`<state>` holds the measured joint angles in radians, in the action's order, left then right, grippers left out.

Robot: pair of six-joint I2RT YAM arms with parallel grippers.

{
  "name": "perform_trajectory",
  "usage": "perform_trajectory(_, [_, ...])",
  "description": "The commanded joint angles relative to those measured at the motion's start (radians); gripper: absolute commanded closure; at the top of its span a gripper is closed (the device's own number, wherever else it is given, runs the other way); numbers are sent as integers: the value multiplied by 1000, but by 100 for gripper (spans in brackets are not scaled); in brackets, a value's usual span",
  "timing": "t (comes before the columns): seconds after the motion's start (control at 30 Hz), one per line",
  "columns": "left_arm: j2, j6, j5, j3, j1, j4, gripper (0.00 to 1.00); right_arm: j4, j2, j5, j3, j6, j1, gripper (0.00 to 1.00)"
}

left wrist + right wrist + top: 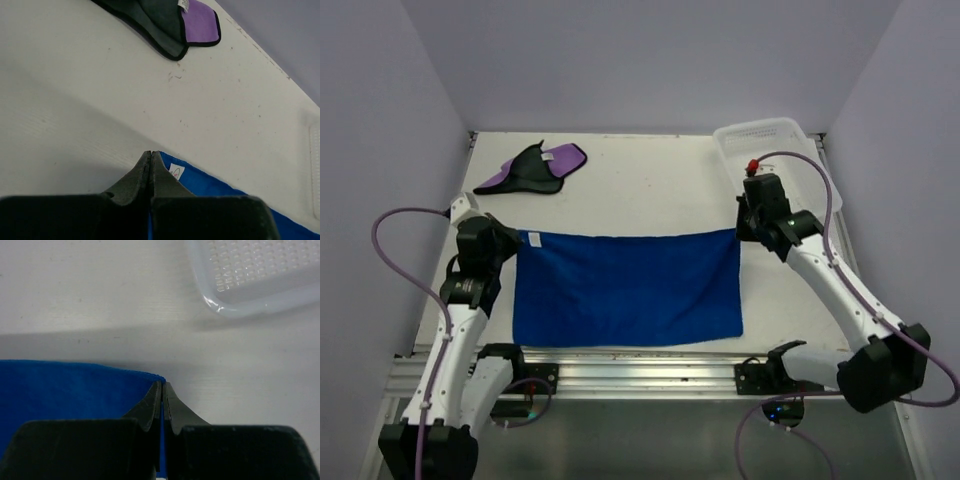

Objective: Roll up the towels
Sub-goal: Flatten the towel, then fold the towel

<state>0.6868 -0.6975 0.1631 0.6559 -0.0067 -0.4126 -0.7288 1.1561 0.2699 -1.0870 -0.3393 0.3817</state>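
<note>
Blue towel point(627, 288) hangs spread out, soft, light and limp. Left gripper point(151, 155) and right gripper point(163, 385) each pinch a far corner, the best hold. Purple towel point(535, 168) lies beyond the left fingers.

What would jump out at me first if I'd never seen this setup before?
A bright blue towel hangs spread out in the middle, with the left pincer and right pincer each shut on one of its far corners. A crumpled purple and black towel sits at the far left, and a white mesh basket at the far right corner.
</note>
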Motion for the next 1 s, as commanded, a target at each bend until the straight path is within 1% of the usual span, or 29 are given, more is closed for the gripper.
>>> perform_trajectory(0.0, [145, -25, 3, 14, 7, 262, 100, 195, 91, 14, -63, 46, -55, 100])
perform_trajectory(0.03, [183, -28, 4, 20, 7, 293, 100, 210, 165, 14, -79, 52, -61, 100])
perform_trajectory(0.07, [216, -39, 0, 34, 7, 342, 100, 221, 203, 12, -118, 59, -73, 100])
perform_trajectory(0.1, [285, -40, -4, 45, 7, 366, 100, 230, 236, 8, -140, 66, -79, 100])
perform_trajectory(0.13, [318, -40, -13, 54, 7, 389, 100, 248, 307, 5, -160, 68, -89, 100])
perform_trajectory(0.17, [351, -45, -11, 76, 7, 438, 100, 258, 336, 2, -198, 71, -101, 100])
perform_trajectory(0.2, [411, -45, -14, 86, 7, 452, 100, 273, 368, -11, -215, 71, -107, 100])
perform_trajectory(0.23, [437, -45, -13, 96, 7, 468, 100, 279, 416, -17, -247, 71, -119, 100])
perform_trajectory(0.3, [495, -42, -11, 113, 7, 514, 100, 308, 456, -29, -266, 69, -125, 100])
perform_trajectory(0.4, [537, -33, -2, 117, 7, 567, 100, 321, 505, -38, -295, 71, -129, 100])
perform_trajectory(0.47, [543, -19, 3, 110, 7, 596, 100, 322, 516, -43, -298, 74, -130, 100])
perform_trajectory(0.5, [539, -11, 3, 102, 23, 610, 100, 325, 516, -44, -297, 78, -130, 100])
perform_trajectory(0.63, [513, 9, 6, 57, 33, 646, 100, 335, 485, -54, -260, 85, -132, 100])
perform_trajectory(0.97, [381, 27, -7, -119, 34, 705, 100, 356, 360, -84, -94, 69, -136, 100])
